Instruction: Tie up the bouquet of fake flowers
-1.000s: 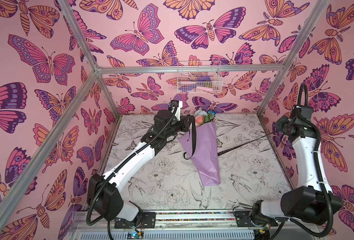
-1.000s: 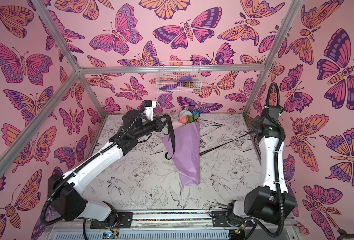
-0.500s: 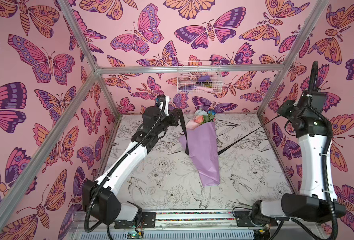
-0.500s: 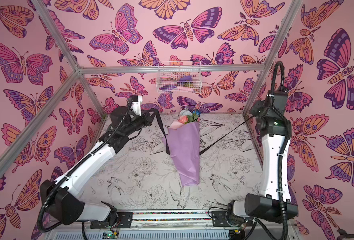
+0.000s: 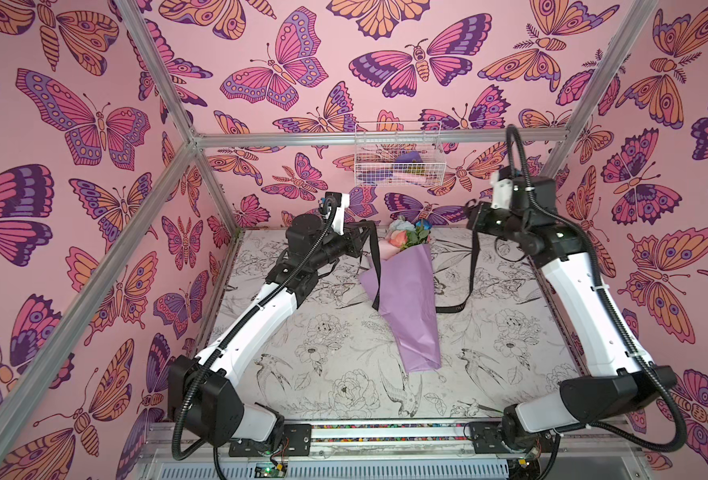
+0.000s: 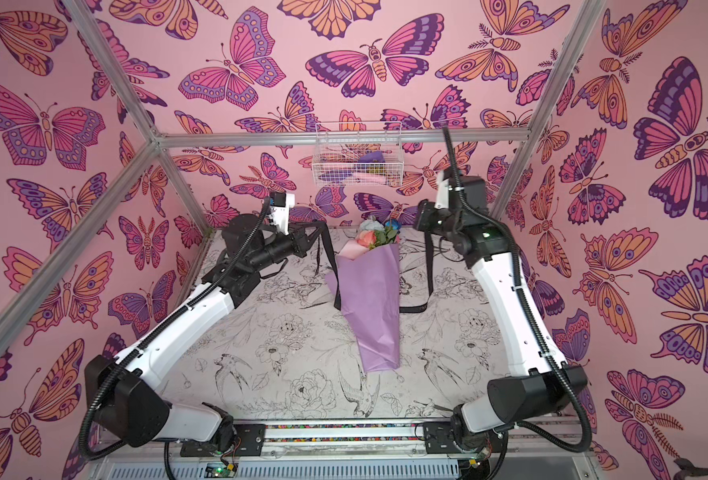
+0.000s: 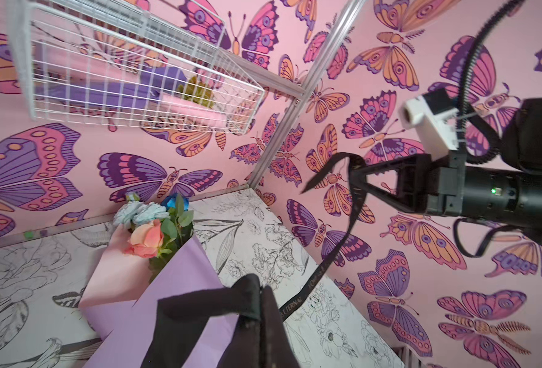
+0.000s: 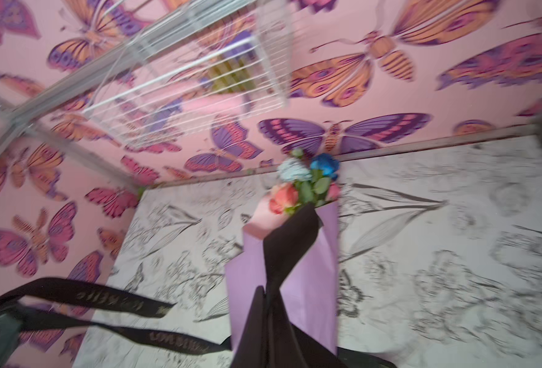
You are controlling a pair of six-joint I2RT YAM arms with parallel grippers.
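Left claw and right claw, both top views: each is clenched on one end of the black ribbon and raised above the table. The bouquet, wrapped in lilac paper, lies mid-table between the arms with its blooms toward the back wall. The ribbon hangs slack from each claw and appears to pass beneath the wrap near its middle. No crossing or knot is made yet.

Left wrist view: the right claw pinches the ribbon close to its tip, leaving a short free tail.

Right wrist view, blurred: the ribbon rises across the bouquet.

Risks: with so short a tail, the ribbon may slip from the right claw once pulled taut. Uneven pulling could drag or roll the light bouquet, or slide the loop off its narrow end.
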